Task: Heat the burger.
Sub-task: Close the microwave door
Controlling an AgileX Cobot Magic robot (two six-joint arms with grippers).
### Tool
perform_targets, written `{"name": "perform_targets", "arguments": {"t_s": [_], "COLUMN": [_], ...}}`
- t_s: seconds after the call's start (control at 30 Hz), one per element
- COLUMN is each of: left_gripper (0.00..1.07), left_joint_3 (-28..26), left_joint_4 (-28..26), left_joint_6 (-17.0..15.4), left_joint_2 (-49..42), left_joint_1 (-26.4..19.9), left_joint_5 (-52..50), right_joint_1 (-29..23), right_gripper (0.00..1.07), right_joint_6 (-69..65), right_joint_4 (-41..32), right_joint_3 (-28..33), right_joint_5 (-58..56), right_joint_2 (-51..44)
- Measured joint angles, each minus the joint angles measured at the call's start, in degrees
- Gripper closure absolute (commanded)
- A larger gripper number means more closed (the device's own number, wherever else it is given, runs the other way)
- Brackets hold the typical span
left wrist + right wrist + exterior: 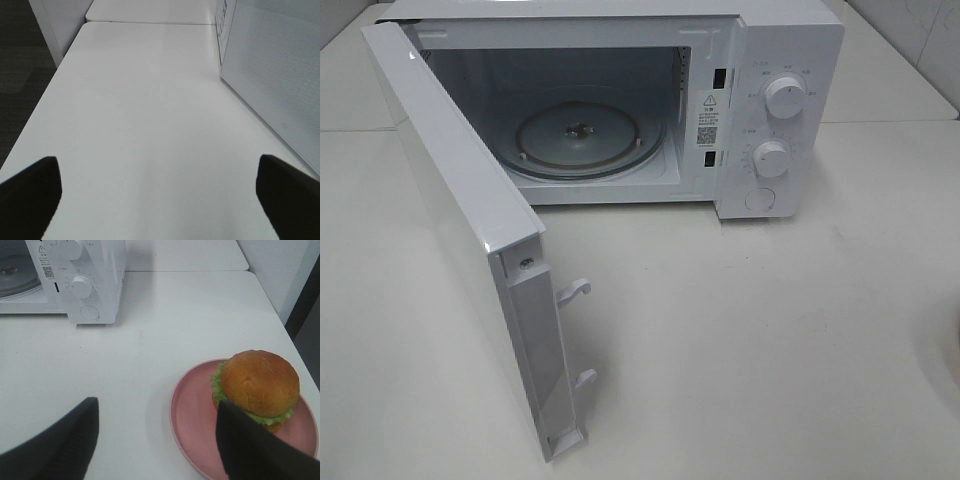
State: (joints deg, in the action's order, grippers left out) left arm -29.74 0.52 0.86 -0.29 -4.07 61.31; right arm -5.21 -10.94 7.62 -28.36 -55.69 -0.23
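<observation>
The burger (257,385) sat on its pink plate (192,405), just beside the right hand (157,440), whose fingers were spread and empty

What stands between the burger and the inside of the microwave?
Nothing visible. The door is swung open, the glass turntable is bare, and the table between the burger and the microwave shows no object.
</observation>
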Motion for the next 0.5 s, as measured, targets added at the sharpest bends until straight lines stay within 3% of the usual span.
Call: {"name": "perform_targets", "arguments": {"t_s": [0.5], "left_gripper": [0.09], "left_joint_3": [0.0], "left_joint_4": [0.0], "left_joint_6": [0.0], "left_joint_2": [0.0], "left_joint_1": [0.0], "left_joint_5": [0.0], "right_joint_1": [0.0], "right_gripper": [0.43], "right_joint_6": [0.0], "right_joint_4": [0.0], "right_joint_3": [0.0], "right_joint_5": [0.0], "right_joint_2": [0.0]}}
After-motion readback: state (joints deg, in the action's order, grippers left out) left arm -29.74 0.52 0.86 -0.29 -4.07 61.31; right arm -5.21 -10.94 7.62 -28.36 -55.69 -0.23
